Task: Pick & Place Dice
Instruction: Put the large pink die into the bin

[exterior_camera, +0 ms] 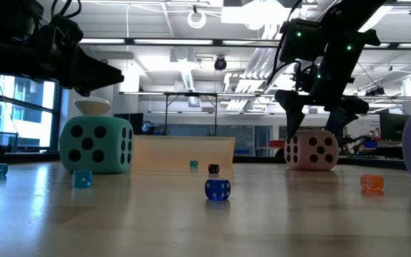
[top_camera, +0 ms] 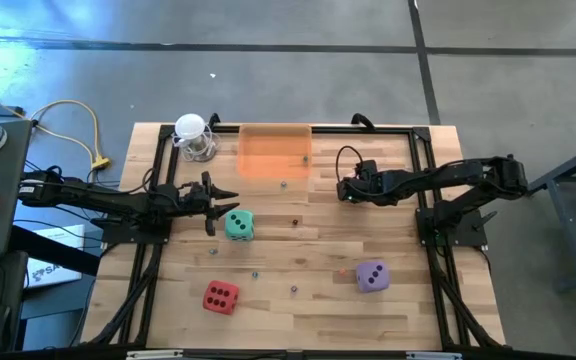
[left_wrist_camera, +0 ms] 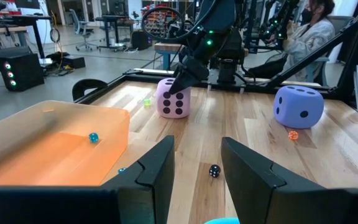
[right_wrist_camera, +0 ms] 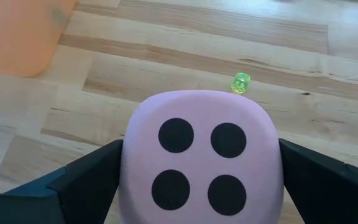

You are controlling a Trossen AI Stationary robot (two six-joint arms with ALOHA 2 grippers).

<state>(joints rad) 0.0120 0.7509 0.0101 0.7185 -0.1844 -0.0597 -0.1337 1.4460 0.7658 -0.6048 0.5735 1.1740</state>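
Here, nearest in the low view, we are seeing the red die (top_camera: 220, 296) and purple die (top_camera: 372, 276) lying untouched at the table's front; farther in, our left gripper (top_camera: 220, 205) is hovering just beside the teal die (top_camera: 238, 224), fingers partly apart and empty; beyond, our right gripper (right_wrist_camera: 201, 186) is straddling the pink die (right_wrist_camera: 202, 155), fingers spread wide on either side, not yet clamped; so the grasp is the step in hand; next we are needing to close, lift and carry it to the orange bin (top_camera: 274, 152) at the back.
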